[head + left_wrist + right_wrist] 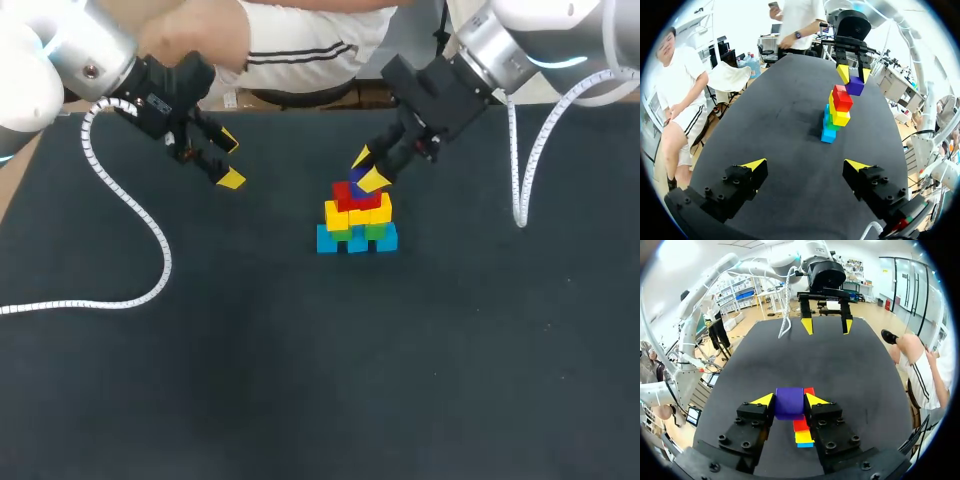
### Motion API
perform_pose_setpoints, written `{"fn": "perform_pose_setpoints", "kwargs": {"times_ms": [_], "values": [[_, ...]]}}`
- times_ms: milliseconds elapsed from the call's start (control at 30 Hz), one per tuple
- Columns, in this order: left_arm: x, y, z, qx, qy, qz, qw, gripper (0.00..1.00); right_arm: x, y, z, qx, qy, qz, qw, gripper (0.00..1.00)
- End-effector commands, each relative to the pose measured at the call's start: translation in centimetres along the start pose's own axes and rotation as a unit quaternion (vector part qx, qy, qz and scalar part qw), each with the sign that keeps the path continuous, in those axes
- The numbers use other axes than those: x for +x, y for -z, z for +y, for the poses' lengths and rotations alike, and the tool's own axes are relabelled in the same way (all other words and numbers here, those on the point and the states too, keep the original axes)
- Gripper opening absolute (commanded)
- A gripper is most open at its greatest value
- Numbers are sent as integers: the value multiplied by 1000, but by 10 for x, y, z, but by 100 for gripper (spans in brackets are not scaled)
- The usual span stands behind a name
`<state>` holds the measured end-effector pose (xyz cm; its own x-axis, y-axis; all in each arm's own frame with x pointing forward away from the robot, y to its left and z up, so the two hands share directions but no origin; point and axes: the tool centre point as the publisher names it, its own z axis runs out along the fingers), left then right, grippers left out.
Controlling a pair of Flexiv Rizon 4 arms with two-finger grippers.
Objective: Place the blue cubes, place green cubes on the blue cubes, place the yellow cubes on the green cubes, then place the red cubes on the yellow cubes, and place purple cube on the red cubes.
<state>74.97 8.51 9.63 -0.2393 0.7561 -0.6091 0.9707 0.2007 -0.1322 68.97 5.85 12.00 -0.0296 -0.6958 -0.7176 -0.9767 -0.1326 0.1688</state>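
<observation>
1. Plainly, your worktop (300, 380) is a dark, matte sheet with a faintly cloth-like look. A white ribbed cable (166, 262) from the left arm (90, 50) trails across it.
2. Every cube is a small, smooth, sharp-edged block in one solid colour.
3. You have a stack near the worktop's middle. The blue cubes (357, 240) form a row at the bottom, with the green cubes (376, 231) on them. The yellow cubes (358, 212) come next, and the red cubes (352, 195) are on top.
4. The right jaws are black blocks with yellow wedge tips (816, 400). They are clamped on the purple cube (789, 401), with one tip pressed against each opposite face.
5. That purple cube sits directly over the red cubes; you cannot tell whether it touches them.
6. The left jaws stand wide with nothing between them. They hover over bare worktop, well apart from the stack, which lies straight ahead of them.
</observation>
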Motion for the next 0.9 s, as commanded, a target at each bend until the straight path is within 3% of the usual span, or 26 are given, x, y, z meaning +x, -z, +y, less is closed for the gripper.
{"fn": "perform_pose_setpoints", "kwargs": {"times_ms": [33,900], "values": [[1,0,0,-1,-1,-1,1000,100,0,0,-1,1,-1,0,1000,0],[1,0,0,-1,-1,-1,1000,100,1,-1,-8,9,-5,-6,1000,0]]}}
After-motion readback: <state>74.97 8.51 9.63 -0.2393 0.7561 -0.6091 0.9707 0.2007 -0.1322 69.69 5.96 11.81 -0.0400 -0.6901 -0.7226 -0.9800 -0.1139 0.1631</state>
